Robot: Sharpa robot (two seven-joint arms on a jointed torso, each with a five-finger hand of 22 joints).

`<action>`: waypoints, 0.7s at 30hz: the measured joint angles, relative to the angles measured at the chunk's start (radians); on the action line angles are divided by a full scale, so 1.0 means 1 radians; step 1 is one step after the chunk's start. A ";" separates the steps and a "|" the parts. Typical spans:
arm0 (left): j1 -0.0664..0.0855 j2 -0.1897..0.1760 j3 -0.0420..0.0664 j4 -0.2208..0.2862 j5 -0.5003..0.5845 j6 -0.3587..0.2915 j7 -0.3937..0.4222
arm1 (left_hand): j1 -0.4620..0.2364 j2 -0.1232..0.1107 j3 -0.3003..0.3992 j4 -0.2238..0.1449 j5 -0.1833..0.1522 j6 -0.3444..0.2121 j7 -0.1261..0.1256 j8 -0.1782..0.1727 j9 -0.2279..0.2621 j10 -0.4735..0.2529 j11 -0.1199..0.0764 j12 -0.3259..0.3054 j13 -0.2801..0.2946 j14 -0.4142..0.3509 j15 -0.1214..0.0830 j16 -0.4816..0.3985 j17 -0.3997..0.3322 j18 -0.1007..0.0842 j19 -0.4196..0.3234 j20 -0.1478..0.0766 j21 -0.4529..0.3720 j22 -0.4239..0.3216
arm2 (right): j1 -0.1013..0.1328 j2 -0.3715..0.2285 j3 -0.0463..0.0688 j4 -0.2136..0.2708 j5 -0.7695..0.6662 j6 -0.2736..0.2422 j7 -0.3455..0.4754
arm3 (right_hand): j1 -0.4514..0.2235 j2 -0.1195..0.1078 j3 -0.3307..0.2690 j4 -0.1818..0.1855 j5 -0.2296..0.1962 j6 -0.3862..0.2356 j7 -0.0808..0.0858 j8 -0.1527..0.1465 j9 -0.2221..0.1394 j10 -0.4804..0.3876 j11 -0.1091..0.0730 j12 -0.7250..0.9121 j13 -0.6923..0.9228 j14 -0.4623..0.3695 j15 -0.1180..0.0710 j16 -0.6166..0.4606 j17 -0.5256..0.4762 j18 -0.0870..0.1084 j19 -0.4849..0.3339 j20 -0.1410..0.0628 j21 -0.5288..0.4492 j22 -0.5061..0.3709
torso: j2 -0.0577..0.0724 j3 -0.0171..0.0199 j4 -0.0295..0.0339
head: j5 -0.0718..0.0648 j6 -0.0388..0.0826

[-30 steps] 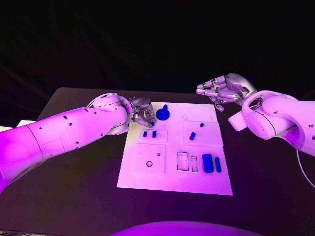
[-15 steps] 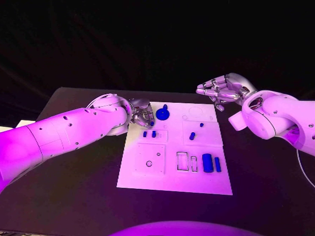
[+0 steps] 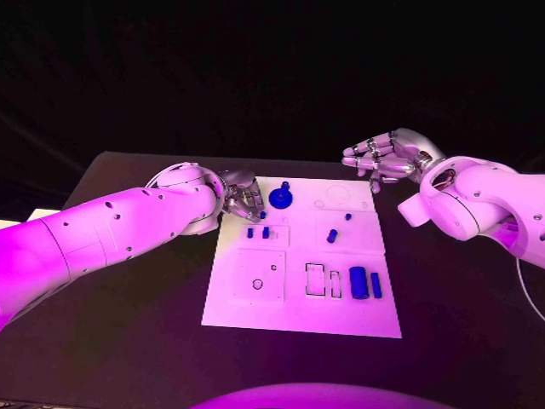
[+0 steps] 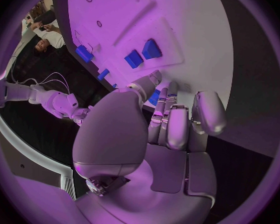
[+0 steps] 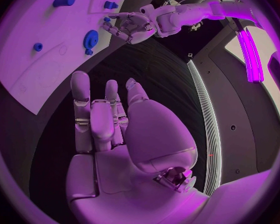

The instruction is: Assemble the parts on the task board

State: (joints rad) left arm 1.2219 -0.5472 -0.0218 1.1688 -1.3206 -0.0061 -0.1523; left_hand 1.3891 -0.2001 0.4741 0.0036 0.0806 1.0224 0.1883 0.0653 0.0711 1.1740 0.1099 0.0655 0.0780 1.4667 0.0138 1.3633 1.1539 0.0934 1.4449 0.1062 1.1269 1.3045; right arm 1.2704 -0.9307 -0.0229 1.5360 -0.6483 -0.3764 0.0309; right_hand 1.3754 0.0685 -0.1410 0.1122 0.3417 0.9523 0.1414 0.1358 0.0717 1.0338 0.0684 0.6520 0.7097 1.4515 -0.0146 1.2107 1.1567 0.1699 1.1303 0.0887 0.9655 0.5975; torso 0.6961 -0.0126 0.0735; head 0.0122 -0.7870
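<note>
Left hand (image 3: 241, 198) fingers curled at task board (image 3: 300, 298) far-left edge, beside a small blue part (image 4: 154, 96); right hand (image 3: 383, 158) spread, empty, off the board's far-right corner.

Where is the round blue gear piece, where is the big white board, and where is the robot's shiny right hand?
Round blue gear piece (image 3: 281, 200), head view, its flat top.
White task board (image 3: 303, 315), head view, bare near edge.
Silver right hand (image 3: 384, 158), head view, its middle.

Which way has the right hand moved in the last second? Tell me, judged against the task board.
Yes, but only slightly: the right hand has drifted down, still beyond the far right corner of the task board, holding nothing.
</note>
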 measured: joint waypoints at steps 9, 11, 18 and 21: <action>0.002 -0.065 0.004 0.049 0.076 -0.044 0.021 | 0.006 -0.002 0.006 -0.015 0.000 -0.036 -0.016 0.002 -0.005 -0.047 -0.003 0.001 -0.009 -0.025 0.000 -0.059 -0.106 0.016 -0.045 0.008 -0.143 -0.077 | -0.001 -0.001 -0.002 -0.031 -0.213 0.090 -0.078 | 0.127 -0.021 0.073 -0.062 -0.081 0.066 0.010 0.003 -0.002 0.040 0.006 -0.364 -0.334 0.003 0.005 -0.092 -0.084 0.000 0.021 0.002 -0.058 -0.050 | -0.001 -0.0001 -0.0014 | -0.004 0.005; 0.003 -0.084 0.005 0.066 0.120 -0.064 0.040 | 0.016 0.008 0.013 -0.022 0.000 -0.015 -0.020 0.016 -0.001 -0.034 -0.007 0.013 -0.008 -0.048 -0.001 -0.086 -0.150 0.016 -0.065 0.007 -0.189 -0.103 | -0.003 -0.002 -0.002 -0.032 -0.280 0.107 -0.091 | 0.136 -0.024 0.088 -0.068 -0.099 0.080 0.006 0.003 -0.002 0.062 0.006 -0.405 -0.374 0.008 0.000 -0.074 -0.066 0.000 0.039 0.002 -0.038 -0.023 | -0.001 -0.0003 -0.0015 | -0.006 0.007; 0.005 -0.147 0.006 0.122 0.403 -0.190 0.202 | 0.048 0.032 0.063 -0.054 0.005 0.046 -0.013 0.047 0.005 0.008 -0.011 0.052 -0.002 -0.224 -0.007 -0.319 -0.477 0.071 -0.227 -0.003 -0.529 -0.289 | -0.027 0.003 -0.006 -0.010 -0.544 0.153 -0.155 | 0.141 -0.021 0.129 -0.082 -0.121 0.099 0.001 -0.007 -0.003 0.115 -0.001 -0.479 -0.454 0.008 0.000 -0.021 -0.011 0.000 0.086 -0.003 0.026 0.061 | -0.001 -0.0002 -0.0008 | -0.008 0.014; 0.004 -0.180 0.002 0.170 0.590 -0.246 0.266 | 0.050 0.045 0.070 -0.053 0.005 0.057 -0.019 0.054 0.004 0.015 -0.017 0.062 0.000 -0.236 -0.010 -0.352 -0.519 0.071 -0.236 -0.004 -0.546 -0.298 | -0.044 0.009 -0.008 0.003 -0.657 0.158 -0.182 | 0.142 -0.023 0.136 -0.081 -0.130 0.100 0.003 -0.012 -0.004 0.123 0.000 -0.501 -0.475 0.008 0.000 -0.021 -0.010 0.000 0.090 0.001 0.031 0.067 | 0.000 -0.0004 -0.0012 | -0.011 0.016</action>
State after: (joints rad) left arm 1.2261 -0.7270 -0.0198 1.3393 -0.7303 -0.2521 0.1134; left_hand 1.4393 -0.1550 0.5441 -0.0499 0.0857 1.0793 0.1696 0.1189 0.0755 1.1885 0.0927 0.1279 0.0776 1.2310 0.0039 1.0112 0.6346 0.1644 1.2094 0.1020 0.5808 1.0062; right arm 1.2266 -0.9217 -0.0307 1.5390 -1.3052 -0.2184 -0.1513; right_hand 1.5175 0.0455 -0.0049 0.0316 0.2122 1.0527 0.1441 0.1233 0.0673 1.1564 0.0682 0.1512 0.2342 1.4598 -0.0144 1.1898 1.1472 0.1699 1.2201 0.0896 0.9961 0.6648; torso 0.6960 -0.0129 0.0723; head 0.0015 -0.7705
